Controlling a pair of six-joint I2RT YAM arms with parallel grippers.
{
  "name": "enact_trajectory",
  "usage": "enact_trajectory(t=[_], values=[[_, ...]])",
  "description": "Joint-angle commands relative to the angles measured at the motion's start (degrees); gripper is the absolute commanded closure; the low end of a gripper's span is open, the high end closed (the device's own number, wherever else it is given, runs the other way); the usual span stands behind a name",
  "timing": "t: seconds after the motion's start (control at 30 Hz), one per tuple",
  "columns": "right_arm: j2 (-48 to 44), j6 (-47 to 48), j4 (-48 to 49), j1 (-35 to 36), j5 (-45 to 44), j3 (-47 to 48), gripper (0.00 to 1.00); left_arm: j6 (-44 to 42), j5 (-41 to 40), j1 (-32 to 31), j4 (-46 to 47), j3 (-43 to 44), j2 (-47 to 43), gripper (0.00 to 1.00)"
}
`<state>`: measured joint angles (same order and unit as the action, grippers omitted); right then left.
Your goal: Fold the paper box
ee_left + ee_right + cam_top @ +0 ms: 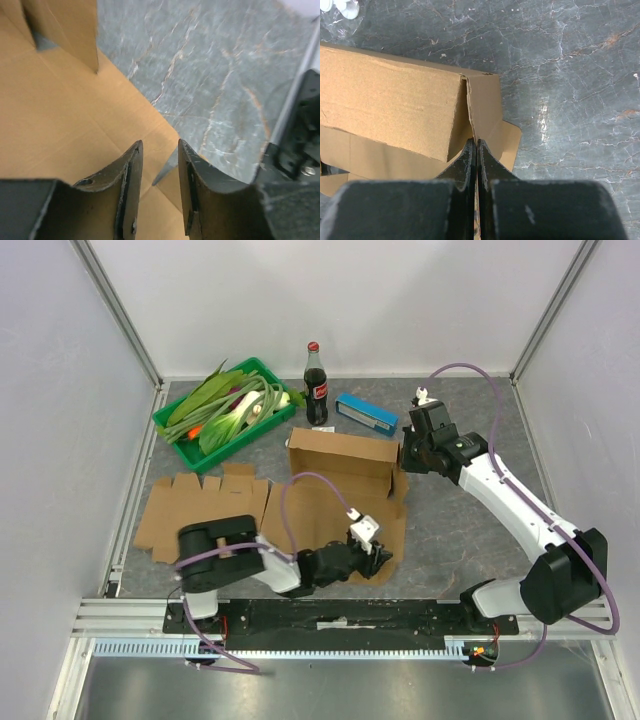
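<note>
Left claw (159,145): fingers parted with a clear gap and nothing between them; it hangs low over the near right corner of the box's flat cardboard panel, at about 5 o'clock from the box's middle (grey stone shows just past the panel's edge).
Right claw (476,142): fingers pressed tight together at the box's right end, at 3 o'clock from the box; the upright end flap's edge runs straight in between the tips, so it pinches that flap (a thin brown sliver shows between the fingers).
Paper box (340,455): brown cardboard, half raised, in the middle of the worktop; its rear wall stands upright and its base panel lies flat toward 6 o'clock.
Flat cardboard sheet (200,510): the lid part of the same box, lying unfolded at 8 o'clock from the box, its right edge meeting the box's base panel.
Green crate (178,445): at 11 o'clock, holding long green vegetables (225,405).
Bottle (316,390): dark drink, red cap, upright at 12 o'clock, just behind the rear wall.
Blue packet (366,412): lying flat at 1 o'clock, near the bottle.
Worktop (450,540): grey, veined stone pattern.
</note>
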<state>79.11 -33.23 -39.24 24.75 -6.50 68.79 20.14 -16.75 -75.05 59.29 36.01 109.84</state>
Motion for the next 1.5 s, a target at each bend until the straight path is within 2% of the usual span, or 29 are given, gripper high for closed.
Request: enact_trajectory(t=[0.0, 0.03, 0.1, 0.13, 0.2, 0.27, 0.33, 0.37, 0.43, 0.63, 0.83, 0.87, 0.93, 1.03, 1.13, 1.2, 1.27, 1.47], values=[[0.3, 0.2, 0.3, 0.3, -1.1, -1.1, 1.0, -6.2, 3.3, 0.0, 2.1, -6.9, -16.8, 0.59], [0.5, 0.4, 0.1, 0.3, -1.4, -1.2, 1.0, -6.7, 2.4, 0.0, 0.1, -8.5, -23.6, 0.58], [0.4, 0.7, 0.2, 0.3, -1.7, -1.7, 1.0, -7.7, 0.3, 0.8, -4.1, -10.2, -29.4, 0.56], [0.4, 0.8, 0.1, 0.2, -1.8, -1.6, 1.0, -6.4, -1.9, 1.4, -7.6, -11.0, -35.3, 0.55], [0.4, 0.8, 0.2, 0.3, -1.4, -1.9, 1.0, -3.1, -8.9, 6.1, -17.6, -11.4, -39.9, 0.54], [0.3, 0.9, 0.4, 0.3, -0.7, -2.0, 1.0, 5.0, -12.1, 15.1, -22.9, -12.8, -44.8, 0.48], [-0.5, 1.5, 0.8, 0.3, -0.1, -2.1, 0.94, 8.2, -12.0, 23.1, -25.6, -14.0, -46.0, 0.43], [-0.8, 1.7, 1.5, 0.3, 0.0, -2.2, 0.93, 6.9, -14.3, 24.2, -24.9, -14.0, -45.7, 0.36], [-1.4, 2.0, 2.3, 0.4, 0.2, -2.4, 0.92, -0.1, -18.9, 25.2, -19.4, -13.9, -43.2, 0.35], [-1.0, 3.3, 2.9, 0.2, 1.3, -1.7, 0.91, -6.3, -23.6, 30.6, -17.4, -11.1, -33.9, 0.34], [-1.9, 4.0, 2.8, 0.2, 1.4, -2.0, 0.91, -8.4, -14.0, 39.6, -14.6, -7.4, -26.1, 0.34], [-1.9, 4.0, 2.9, 0.2, 1.7, -2.0, 0.91, -9.1, -9.6, 40.3, -10.9, -7.5, -25.6, 0.36], [-1.8, 4.2, 2.8, 0.2, 2.6, -2.0, 0.9, -10.1, -6.2, 41.6, -7.3, -8.1, -24.2, 0.41], [-1.6, 4.8, 2.8, 0.2, 4.3, -1.8, 0.87, -11.3, -0.6, 41.9, -6.5, -5.7, -21.8, 0.56], [-1.4, 5.6, 2.7, 0.2, 5.1, -1.6, 0.87, -12.0, 2.5, 41.9, -5.6, -4.8, -20.4, 0.58], [-1.3, 5.8, 2.7, 0.2, 4.9, -1.6, 0.87, -11.6, 5.1, 41.9, -4.1, -6.1, -20.7, 0.57], [-1.2, 5.9, 2.8, 0.2, 4.7, -1.6, 0.87, -11.4, 8.6, 41.9, -2.7, -7.8, -22.5, 0.52], [-1.8, 6.4, 2.7, 0.2, 4.8, -1.6, 0.87, -11.3, 6.9, 41.8, -2.4, -13.2, -27.7, 0.43]])
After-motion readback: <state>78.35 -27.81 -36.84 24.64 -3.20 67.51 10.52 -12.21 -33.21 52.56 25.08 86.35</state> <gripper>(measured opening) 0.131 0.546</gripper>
